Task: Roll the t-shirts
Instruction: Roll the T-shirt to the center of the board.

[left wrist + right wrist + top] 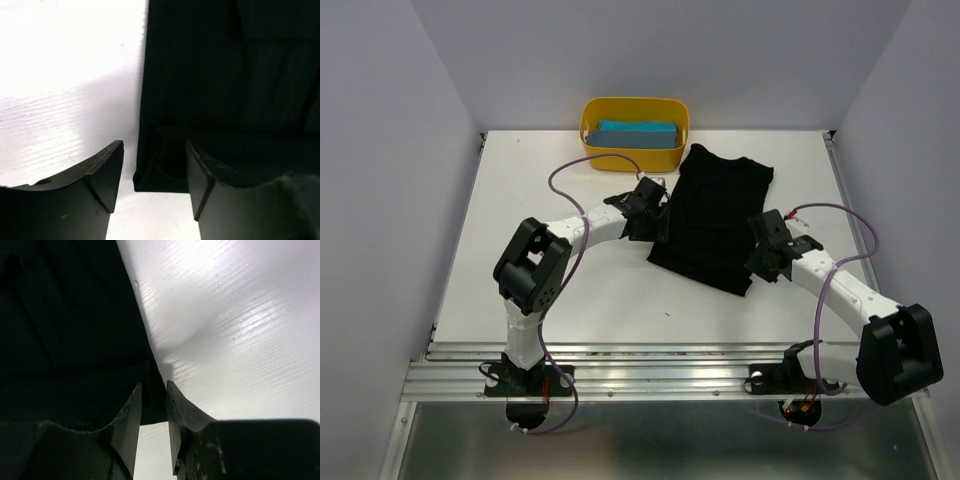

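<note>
Left gripper [154, 145] is hovering with jaws half open, the black t-shirt [715, 215] corner lying between them, right gripper [154, 383] is hovering over its edge with jaws narrowly open, teal t-shirt [637, 134] is sitting in the tub [635, 158] well beyond both.

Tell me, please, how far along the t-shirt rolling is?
Done: the black t-shirt lies folded into a narrow strip. In hand: the left gripper is open over its left edge, the right gripper is narrowly open over its right edge; no roll yet. Left: the teal t-shirt, folded in the yellow tub.
</note>
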